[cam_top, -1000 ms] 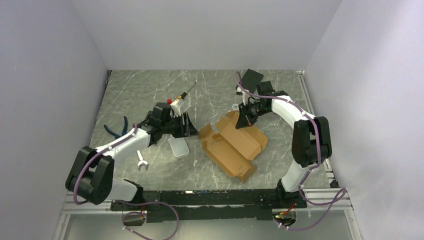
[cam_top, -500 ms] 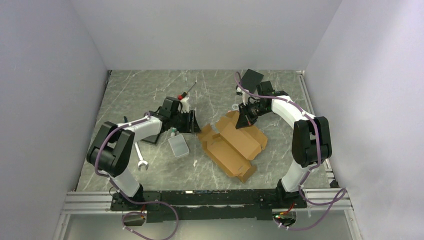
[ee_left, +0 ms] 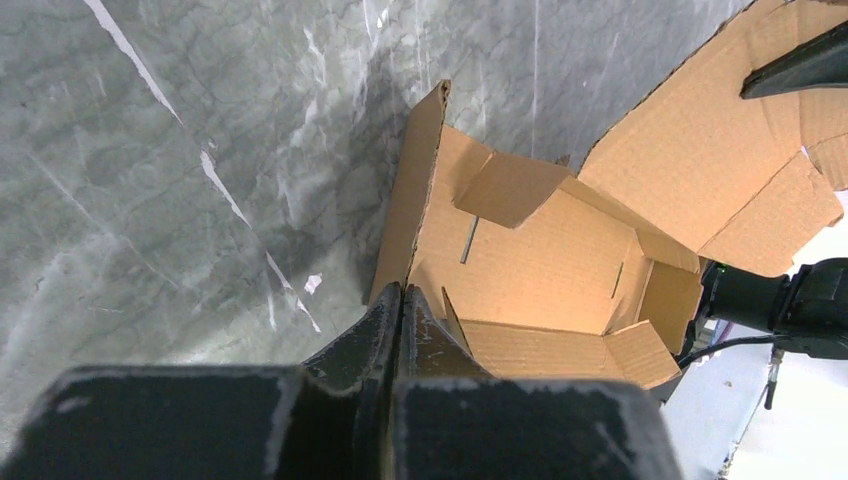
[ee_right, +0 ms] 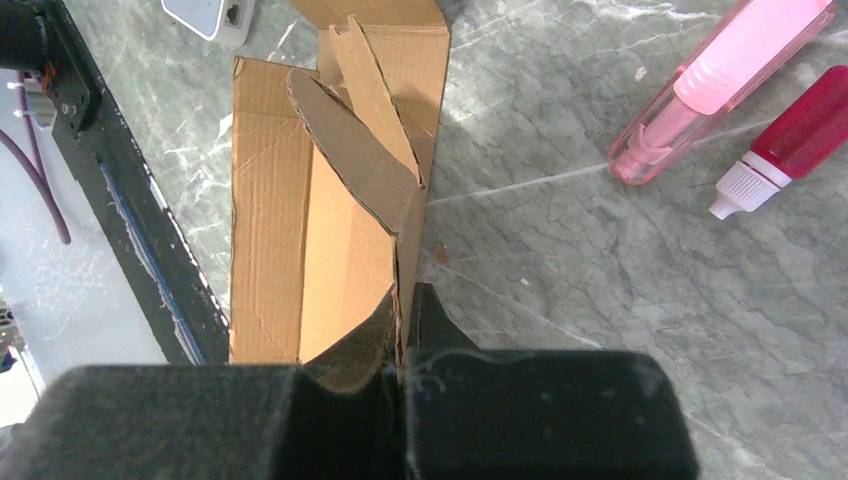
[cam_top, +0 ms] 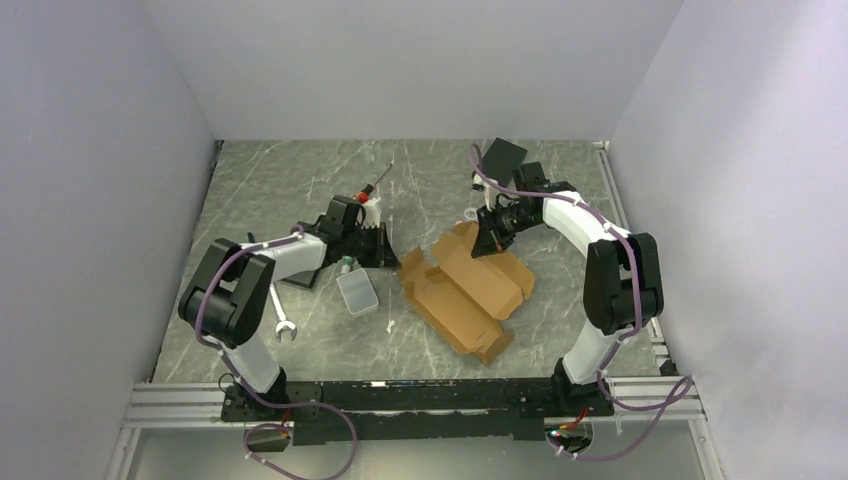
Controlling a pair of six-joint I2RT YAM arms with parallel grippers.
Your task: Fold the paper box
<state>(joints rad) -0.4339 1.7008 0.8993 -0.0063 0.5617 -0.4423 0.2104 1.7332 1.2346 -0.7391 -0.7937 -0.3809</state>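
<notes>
Paper box: creased tan corrugated cardboard, flaps splayed on veined tabletop.

I saw a small clear plastic container near the middle of the tabletop. A wrench lay toward the near left corner, and a screwdriver lay farther back. A pink bottle lay just beside a red bottle.

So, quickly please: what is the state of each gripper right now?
Left gripper: closed, pinching the edge of a box wall.
Right gripper: closed, pinching a box flap.
</notes>
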